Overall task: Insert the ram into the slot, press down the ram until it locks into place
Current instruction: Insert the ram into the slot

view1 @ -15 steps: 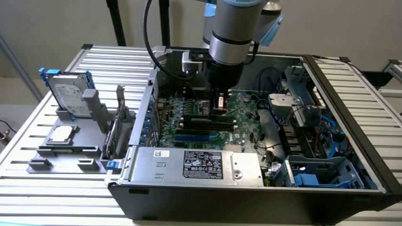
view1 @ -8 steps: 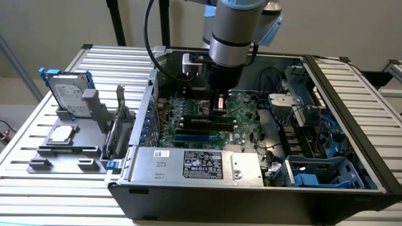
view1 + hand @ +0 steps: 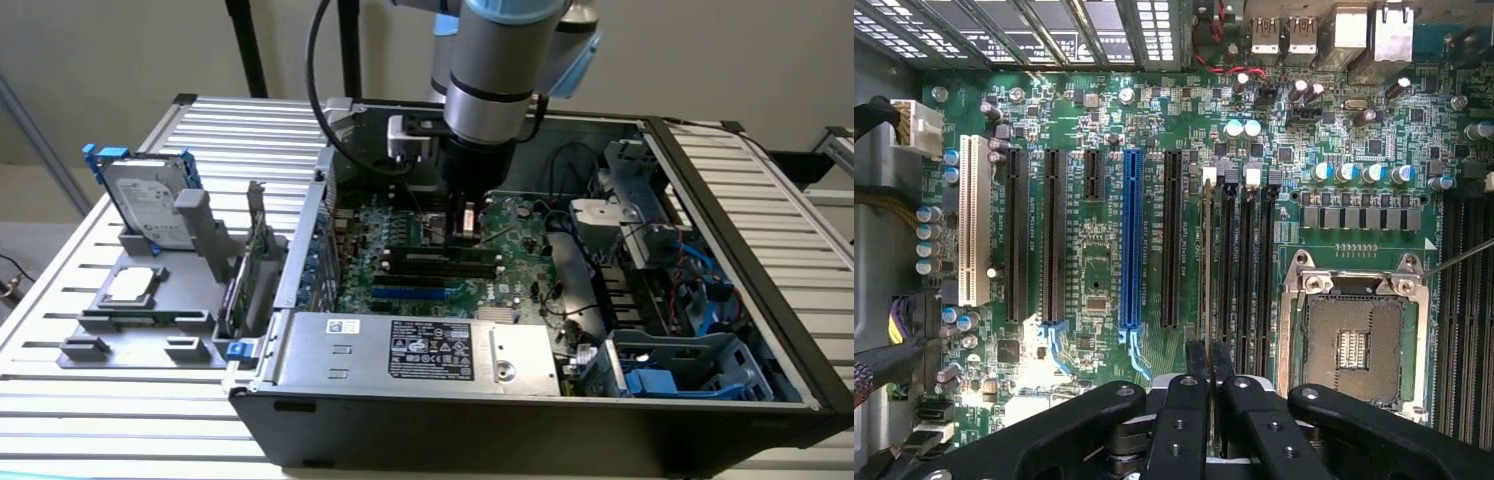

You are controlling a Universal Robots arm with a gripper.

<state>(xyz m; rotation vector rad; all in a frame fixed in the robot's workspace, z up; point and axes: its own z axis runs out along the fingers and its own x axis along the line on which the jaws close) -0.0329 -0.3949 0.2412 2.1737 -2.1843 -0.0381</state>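
Fingers [image 3: 1196,362] of the gripper [image 3: 1209,362] look pinched shut on the near end of the ram [image 3: 1206,260], which stands edge-on at the memory slot nearest the blue slot [image 3: 1131,240]. I'd judge it light, stiff & brittle: hold by the bare edges, not the chips. Can't tell if it's seated; latches & slot under it are hidden. Motherboard [image 3: 1094,290] lies beyond.

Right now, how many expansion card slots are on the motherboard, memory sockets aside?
6, in a row: white slot, two long black slots, short black slot, blue slot, another long black slot beside the memory sockets. More may be hidden.
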